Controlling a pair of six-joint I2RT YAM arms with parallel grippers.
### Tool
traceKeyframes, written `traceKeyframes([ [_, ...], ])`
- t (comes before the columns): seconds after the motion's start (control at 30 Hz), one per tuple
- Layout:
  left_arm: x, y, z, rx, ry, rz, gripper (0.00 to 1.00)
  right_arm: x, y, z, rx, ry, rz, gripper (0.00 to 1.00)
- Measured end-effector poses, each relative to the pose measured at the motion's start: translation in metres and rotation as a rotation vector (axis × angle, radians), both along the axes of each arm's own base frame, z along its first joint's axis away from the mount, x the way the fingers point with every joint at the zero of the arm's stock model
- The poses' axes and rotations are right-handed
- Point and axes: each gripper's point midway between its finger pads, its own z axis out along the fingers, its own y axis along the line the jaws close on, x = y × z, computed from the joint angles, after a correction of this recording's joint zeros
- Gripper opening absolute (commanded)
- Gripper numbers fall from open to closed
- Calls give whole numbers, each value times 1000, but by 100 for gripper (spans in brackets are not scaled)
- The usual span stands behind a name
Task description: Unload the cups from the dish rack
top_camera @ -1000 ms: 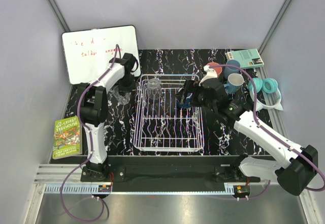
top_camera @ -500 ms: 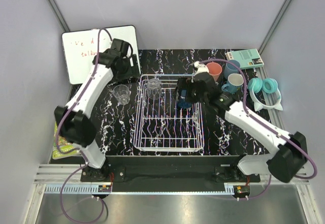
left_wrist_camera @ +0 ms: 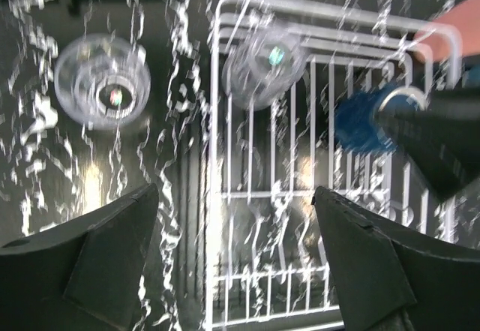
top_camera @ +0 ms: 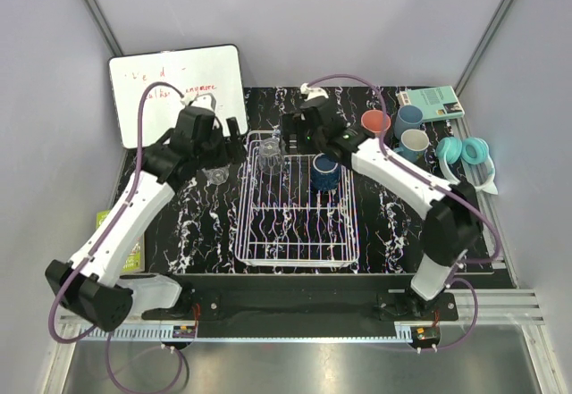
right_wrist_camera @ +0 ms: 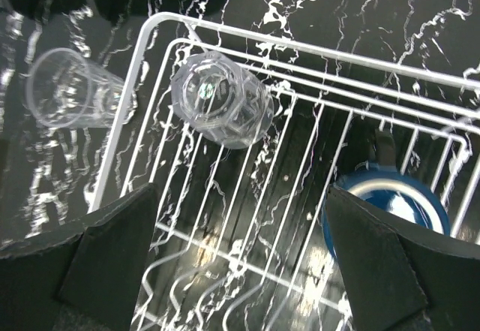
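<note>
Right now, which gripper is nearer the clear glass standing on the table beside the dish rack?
Left. The left gripper hovers over the left edge of the dish rack, just beside the clear glass; the right gripper is over the rack's interior, farther right.

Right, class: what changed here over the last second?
The left claw let go of the clear glass left of the rack and lifted away. The open right claw swung left from the navy mug to above the second glass in the rack. Mug, second glass and rack stayed put.
</note>
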Motion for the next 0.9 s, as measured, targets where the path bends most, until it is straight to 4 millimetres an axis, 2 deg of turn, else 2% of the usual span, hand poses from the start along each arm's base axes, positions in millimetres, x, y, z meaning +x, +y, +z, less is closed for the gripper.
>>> traceKeyframes([
  [0.1, -14, 6, -19, -3, 18, 10, 89, 12, 13, -18, -56, 18, 24, 99],
  [0.17, -18, 8, -24, -11, 14, 16, 90, 19, 22, -30, -86, 25, 39, 99],
  [0.4, -34, 15, -26, -49, -36, 29, 90, 33, 49, -68, -187, 51, 87, 99],
  [0.6, -38, 18, -24, -58, -65, 34, 89, 40, 66, -81, -207, 54, 113, 99],
  [0.8, -39, 19, -35, -52, -46, 36, 89, 50, 79, -82, -219, 30, 120, 99],
  [0.9, -39, 18, -39, -53, -42, 39, 90, 57, 81, -89, -244, 27, 119, 99],
])
